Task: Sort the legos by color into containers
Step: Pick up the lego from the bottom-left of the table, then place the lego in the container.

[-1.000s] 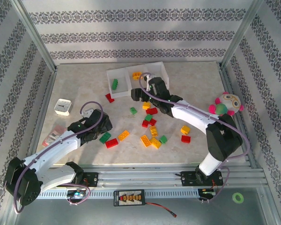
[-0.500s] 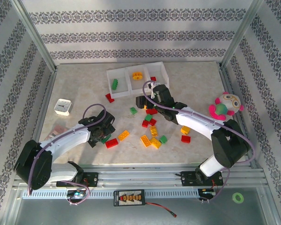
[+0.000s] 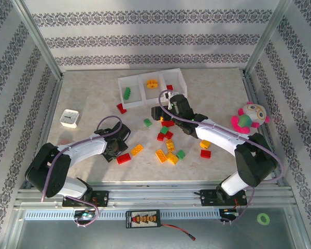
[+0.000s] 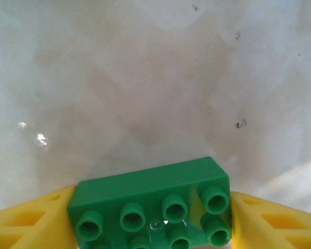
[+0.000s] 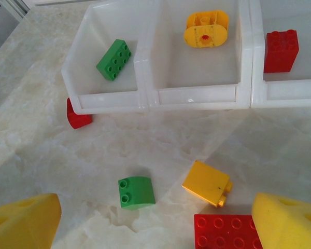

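The left gripper [image 4: 150, 220] is pinching a green lego [image 4: 150, 194] by its short ends, yellow pads flush on both sides. The brick looks to be sitting on the counter [image 4: 145, 78] (no gap shows under it).

The right gripper [image 5: 155, 223] is spread wide with nothing in it. It hovers over a loose red lego [image 5: 225, 233], a yellow lego [image 5: 207, 182] and a small green lego [image 5: 137, 192], just short of the containers [image 5: 192, 96]. Those hold a green brick [image 5: 114, 59] on the left, a yellow piece [image 5: 206, 28] in the middle and a red brick [image 5: 281, 50] on the right.

Risk-wise, an end-on grip could let the brick swivel or pop out on the lift. The way to the green bin also runs close to the right arm, so a bump looks possible. No readable logo or writing anywhere.
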